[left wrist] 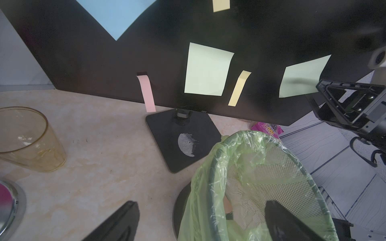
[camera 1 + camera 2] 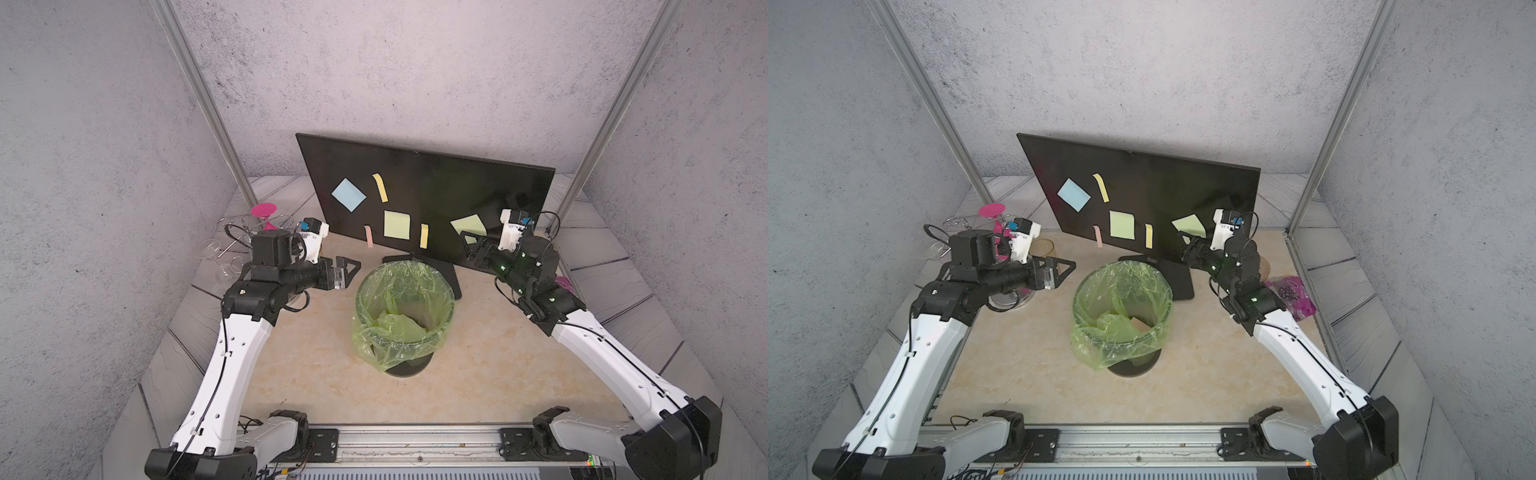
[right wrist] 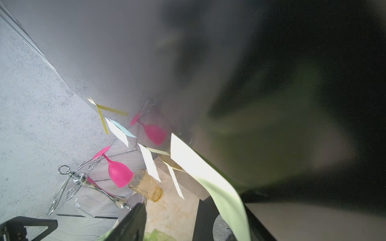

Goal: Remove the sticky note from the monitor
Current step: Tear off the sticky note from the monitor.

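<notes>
Admittedly, the right gripper (image 2: 470,244) is set at the lower edge of the pale green sticky note (image 2: 468,224), which is stuck low on the right of the monitor (image 2: 436,183), but the right wrist view is blurred there and it cannot be told whether the note is pinched or merely flanked. The left gripper (image 2: 348,269) is held spread wide beside the mesh bin (image 2: 360,291), and inside its green liner (image 2: 399,328) a tan scrap (image 2: 1136,324) is seen in a top view, half tucked against crumpled plastic.
</notes>
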`<action>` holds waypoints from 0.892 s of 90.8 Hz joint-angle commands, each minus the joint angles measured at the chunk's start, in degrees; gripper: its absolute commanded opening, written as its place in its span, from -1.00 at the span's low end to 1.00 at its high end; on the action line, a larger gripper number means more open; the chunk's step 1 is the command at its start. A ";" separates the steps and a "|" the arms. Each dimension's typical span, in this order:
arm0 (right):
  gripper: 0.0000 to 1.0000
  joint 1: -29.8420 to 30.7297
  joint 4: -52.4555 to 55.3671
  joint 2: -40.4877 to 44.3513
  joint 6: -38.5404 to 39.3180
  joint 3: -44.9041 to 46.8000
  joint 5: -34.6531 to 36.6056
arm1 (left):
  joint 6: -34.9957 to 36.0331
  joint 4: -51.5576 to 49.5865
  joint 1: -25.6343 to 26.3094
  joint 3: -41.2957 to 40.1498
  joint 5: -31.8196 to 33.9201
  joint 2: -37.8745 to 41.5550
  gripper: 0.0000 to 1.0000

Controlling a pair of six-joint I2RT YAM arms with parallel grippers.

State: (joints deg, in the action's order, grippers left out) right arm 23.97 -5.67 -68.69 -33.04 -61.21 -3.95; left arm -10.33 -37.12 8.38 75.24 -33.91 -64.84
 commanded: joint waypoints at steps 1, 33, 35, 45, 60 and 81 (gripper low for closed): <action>0.19 -0.59 -1.28 -0.98 -0.28 -1.62 0.42 | 0.91 -0.02 -0.19 -0.38 -0.72 0.68 0.99; -0.24 -0.59 -1.28 -1.12 0.13 -1.87 0.50 | 1.11 -0.22 -0.29 -0.36 -0.64 0.42 0.99; -0.25 -0.59 -1.34 -1.11 0.20 -1.85 0.69 | 1.12 -0.23 -0.30 -0.36 -0.63 0.41 0.99; -0.31 -0.57 -1.60 -1.09 0.46 -2.02 0.72 | 1.18 -0.23 -0.29 -0.36 -0.68 0.41 0.99; -0.54 -0.61 -0.86 -1.13 0.99 -2.60 0.10 | 1.10 -0.32 -0.25 -0.36 -0.66 0.33 0.99; -1.00 -0.61 -0.04 -0.71 1.46 -2.51 -0.40 | 1.22 -0.40 -0.28 -0.28 -0.68 0.23 0.99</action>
State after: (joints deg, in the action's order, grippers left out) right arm 23.81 -6.35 -69.34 -31.79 -62.08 -4.47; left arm -10.26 -37.23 8.38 75.24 -33.91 -64.86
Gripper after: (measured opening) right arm 0.049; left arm 0.996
